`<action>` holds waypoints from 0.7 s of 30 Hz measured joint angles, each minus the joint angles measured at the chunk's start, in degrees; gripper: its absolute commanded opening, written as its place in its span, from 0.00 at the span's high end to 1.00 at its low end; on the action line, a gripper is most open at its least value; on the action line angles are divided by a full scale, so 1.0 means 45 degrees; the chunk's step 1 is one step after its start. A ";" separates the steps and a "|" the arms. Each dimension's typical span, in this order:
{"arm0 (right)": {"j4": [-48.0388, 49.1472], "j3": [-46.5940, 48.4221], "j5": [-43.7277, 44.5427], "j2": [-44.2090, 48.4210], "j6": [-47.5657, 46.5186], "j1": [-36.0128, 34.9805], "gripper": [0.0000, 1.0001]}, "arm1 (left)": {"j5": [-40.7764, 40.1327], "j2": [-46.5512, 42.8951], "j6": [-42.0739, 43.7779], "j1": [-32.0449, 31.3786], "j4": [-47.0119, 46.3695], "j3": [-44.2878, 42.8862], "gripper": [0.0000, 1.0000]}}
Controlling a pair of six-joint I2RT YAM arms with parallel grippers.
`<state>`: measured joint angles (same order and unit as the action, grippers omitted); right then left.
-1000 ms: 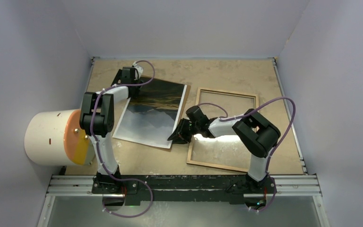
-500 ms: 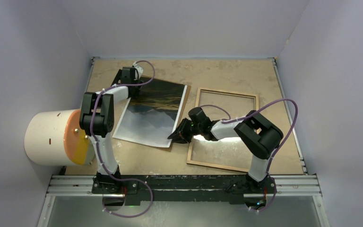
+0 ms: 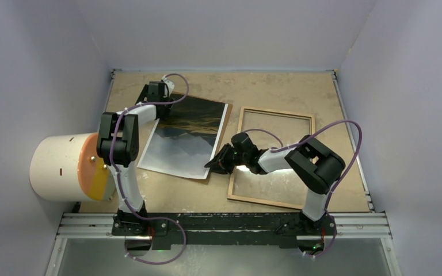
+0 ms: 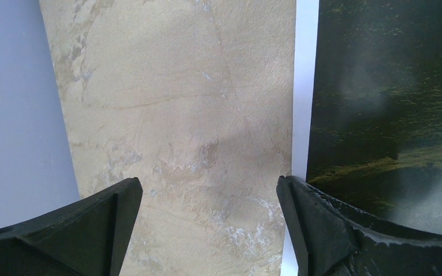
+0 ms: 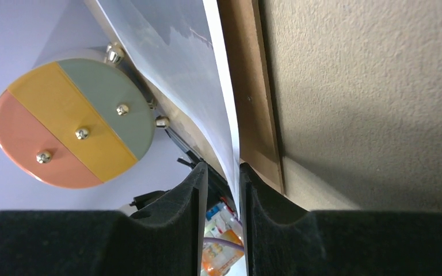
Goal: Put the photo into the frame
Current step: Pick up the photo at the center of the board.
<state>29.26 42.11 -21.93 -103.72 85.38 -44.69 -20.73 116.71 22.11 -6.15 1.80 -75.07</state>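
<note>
The photo (image 3: 187,138), a dark mountain print with a white border, lies on the table left of centre, on top of a brown backing board (image 3: 209,178). The frame (image 3: 276,112) lies flat to its right, light wood side up. My left gripper (image 3: 158,92) is open and empty at the photo's far left corner; in the left wrist view (image 4: 207,184) one finger (image 4: 322,230) hangs over the photo's (image 4: 391,86) white border. My right gripper (image 3: 218,163) is at the photo's near right corner. In the right wrist view (image 5: 223,169) its jaws stand narrowly apart around the lifted photo (image 5: 172,46) edge, above the backing board (image 5: 259,86).
A white cylinder with an orange, yellow and grey-green lid (image 3: 63,167) lies at the left edge and also shows in the right wrist view (image 5: 69,126). Grey walls close in the table on three sides. A metal rail (image 3: 224,221) runs along the near edge.
My right arm's wrist and elbow have shifted slightly right and toward the near edge; its gripper stays at the photo's corner. The left arm, photo and frame have not moved.
</note>
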 measured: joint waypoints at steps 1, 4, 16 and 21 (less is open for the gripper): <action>0.0087 -0.0015 0.0049 -0.0005 0.0053 0.0000 0.70 | 0.0000 -0.0005 0.0000 0.0000 0.0010 0.0000 0.03; 0.0384 -0.0019 0.0180 -0.0126 0.0180 0.0000 0.65 | 0.0005 -0.0010 0.0000 0.0000 0.0044 0.0000 0.03; -0.1078 0.2225 0.1865 -0.0889 -0.0661 -0.0262 0.68 | 0.0034 -0.0039 0.0005 0.0000 0.0131 0.0000 0.03; -0.1579 0.2744 0.2555 -0.0899 -0.1141 -0.0262 0.77 | 0.0053 -0.0049 0.0010 0.0000 0.0155 0.0000 0.03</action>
<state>22.15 54.46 -10.44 -107.77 80.25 -45.87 -20.49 116.49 22.15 -6.15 2.50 -75.07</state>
